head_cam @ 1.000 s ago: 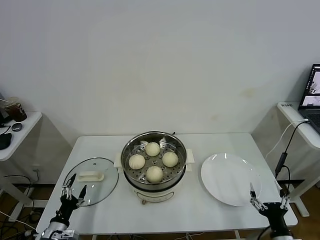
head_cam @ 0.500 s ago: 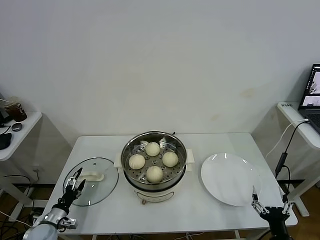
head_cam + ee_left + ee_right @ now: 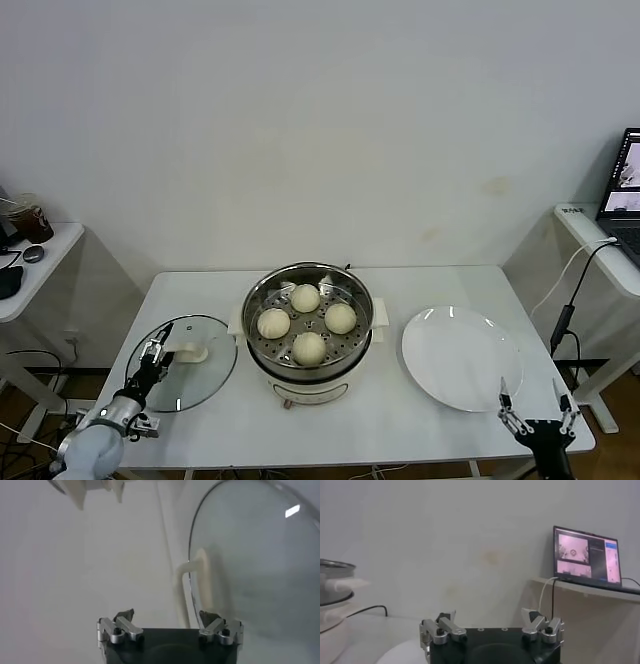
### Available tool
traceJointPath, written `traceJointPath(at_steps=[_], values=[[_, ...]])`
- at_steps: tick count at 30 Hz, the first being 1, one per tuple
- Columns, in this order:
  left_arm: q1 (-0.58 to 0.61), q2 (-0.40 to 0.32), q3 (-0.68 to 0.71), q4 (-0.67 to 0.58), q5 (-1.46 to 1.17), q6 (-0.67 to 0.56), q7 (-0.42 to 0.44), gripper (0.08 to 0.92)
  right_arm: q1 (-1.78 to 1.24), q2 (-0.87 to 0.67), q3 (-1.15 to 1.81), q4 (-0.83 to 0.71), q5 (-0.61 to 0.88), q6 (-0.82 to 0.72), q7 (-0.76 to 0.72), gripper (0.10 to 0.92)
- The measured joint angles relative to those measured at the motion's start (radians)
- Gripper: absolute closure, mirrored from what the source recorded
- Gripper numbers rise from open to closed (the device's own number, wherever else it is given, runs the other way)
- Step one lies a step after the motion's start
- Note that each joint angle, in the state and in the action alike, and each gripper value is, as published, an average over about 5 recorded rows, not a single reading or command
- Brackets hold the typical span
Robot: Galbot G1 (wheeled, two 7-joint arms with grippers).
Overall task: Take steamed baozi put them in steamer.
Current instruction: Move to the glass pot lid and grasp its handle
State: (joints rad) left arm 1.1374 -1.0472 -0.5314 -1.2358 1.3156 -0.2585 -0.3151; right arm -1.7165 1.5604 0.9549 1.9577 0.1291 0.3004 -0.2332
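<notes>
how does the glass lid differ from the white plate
The glass lid is see-through with a white handle; the white plate is opaque and bare. The lid lies left of the steamer, the plate on its right. Both are round and lie flat on the table.

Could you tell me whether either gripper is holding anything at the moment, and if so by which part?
Nothing is held. The left gripper hangs open over the round glass lid near its white handle; the right gripper is open beside the flat white plate.
</notes>
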Motion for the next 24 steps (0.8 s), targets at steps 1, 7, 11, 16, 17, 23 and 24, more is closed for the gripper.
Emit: traceJointPath(at_steps=[1,7,11,16,17,23,24], values=[[-0.007,0.0,0.003,0.006,0.002,-0.001,0.001,0.201,0.0,0.0,-0.001,0.0,0.0,0.0,-0.001,0.203],[-0.044,-0.006,0.018,0.043,0.012,-0.01,0.009,0.362,-0.003,0.003,-0.006,0.003,-0.001,-0.003,-0.005,0.203],[-0.063,-0.013,0.021,0.067,0.014,-0.016,0.01,0.475,-0.005,0.004,-0.011,0.004,-0.003,-0.004,-0.007,0.203],[-0.072,-0.018,0.02,0.09,0.011,-0.02,0.01,0.622,-0.007,0.006,-0.017,0.004,-0.006,-0.004,-0.009,0.203],[-0.073,-0.019,0.019,0.092,0.009,-0.021,0.009,0.648,-0.007,0.006,-0.017,0.005,-0.006,-0.004,-0.009,0.203],[-0.06,-0.011,0.008,0.085,-0.033,-0.022,-0.001,0.803,-0.012,0.002,-0.024,0.009,-0.012,-0.002,-0.01,0.203],[-0.053,-0.008,0.006,0.077,-0.045,-0.019,-0.001,0.811,-0.013,0.0,-0.025,0.009,-0.013,-0.001,-0.009,0.203]])
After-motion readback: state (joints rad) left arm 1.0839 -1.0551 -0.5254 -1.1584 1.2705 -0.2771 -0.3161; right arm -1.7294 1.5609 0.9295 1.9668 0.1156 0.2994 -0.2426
